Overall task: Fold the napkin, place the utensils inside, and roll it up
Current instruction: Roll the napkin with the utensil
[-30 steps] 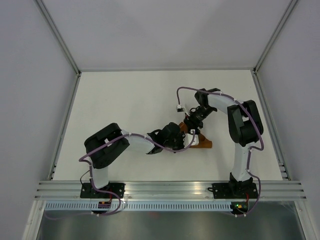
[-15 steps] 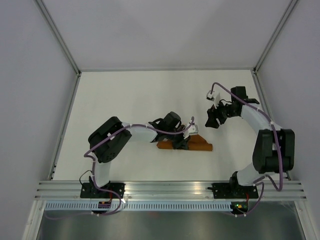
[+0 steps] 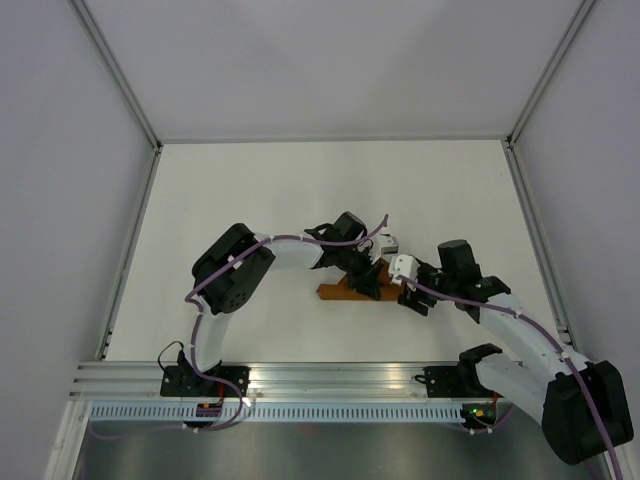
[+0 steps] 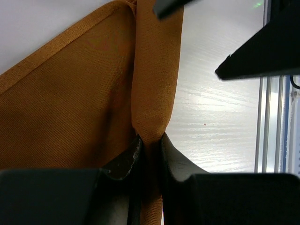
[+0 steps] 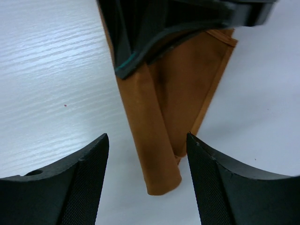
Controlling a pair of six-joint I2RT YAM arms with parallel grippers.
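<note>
The rust-orange napkin (image 3: 340, 292) lies as a narrow, partly rolled strip at mid-table. In the left wrist view its rolled edge (image 4: 154, 93) runs beside a flat folded part (image 4: 65, 108). My left gripper (image 3: 368, 280) is shut on that rolled edge, the fingers (image 4: 124, 159) pinching the cloth. My right gripper (image 3: 412, 298) is open at the strip's right end. In the right wrist view the roll's end (image 5: 152, 154) lies between the spread fingers (image 5: 75, 187), untouched. The left gripper (image 5: 178, 23) shows above it. The utensils are hidden.
White table (image 3: 250, 200) with metal rails along its left edge (image 3: 130, 250), right edge (image 3: 535, 230) and near edge (image 3: 340, 375). Grey walls enclose the cell. Both arms crowd the napkin; purple cables loop over them.
My right arm moved a short way to the napkin's right end. My left gripper stayed on the napkin.
</note>
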